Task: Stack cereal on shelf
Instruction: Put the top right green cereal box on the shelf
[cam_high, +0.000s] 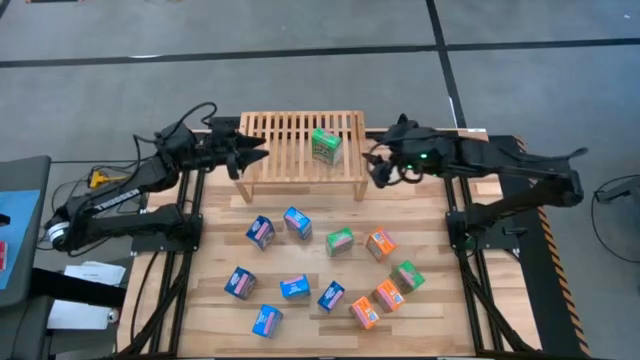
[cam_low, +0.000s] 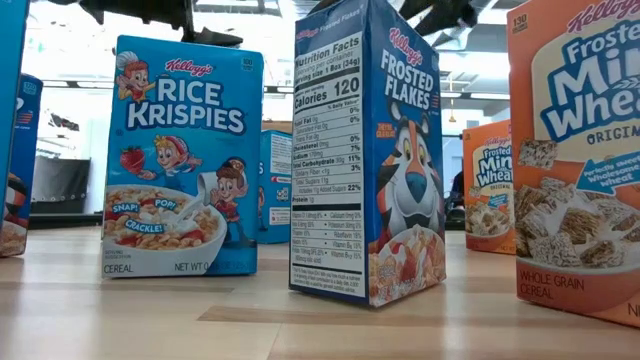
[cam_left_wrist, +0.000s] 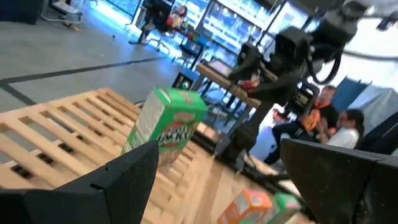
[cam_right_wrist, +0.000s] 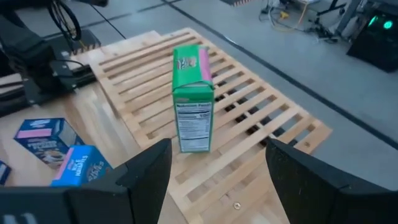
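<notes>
The shelf (cam_high: 296, 150), a low light-wood rack with a slatted top, stands at the table's far middle. One green cereal box (cam_high: 326, 146) stands upright on its slats, toward the right end; it also shows in the wrist views (cam_left_wrist: 166, 121) (cam_right_wrist: 193, 99). My left gripper (cam_high: 262, 156) hovers open at the shelf's left end, pointing level toward the box. Off the shelf's right end my right gripper (cam_high: 376, 172) is open above the table, tipped downward toward the box. Neither touches anything.
Several small cereal boxes, blue (cam_high: 261, 232), green (cam_high: 340, 241) and orange (cam_high: 380, 243), stand and lie on the table in front of the shelf. The low view shows them close up (cam_low: 365, 150). People (cam_left_wrist: 336, 121) sit in the room beyond the table.
</notes>
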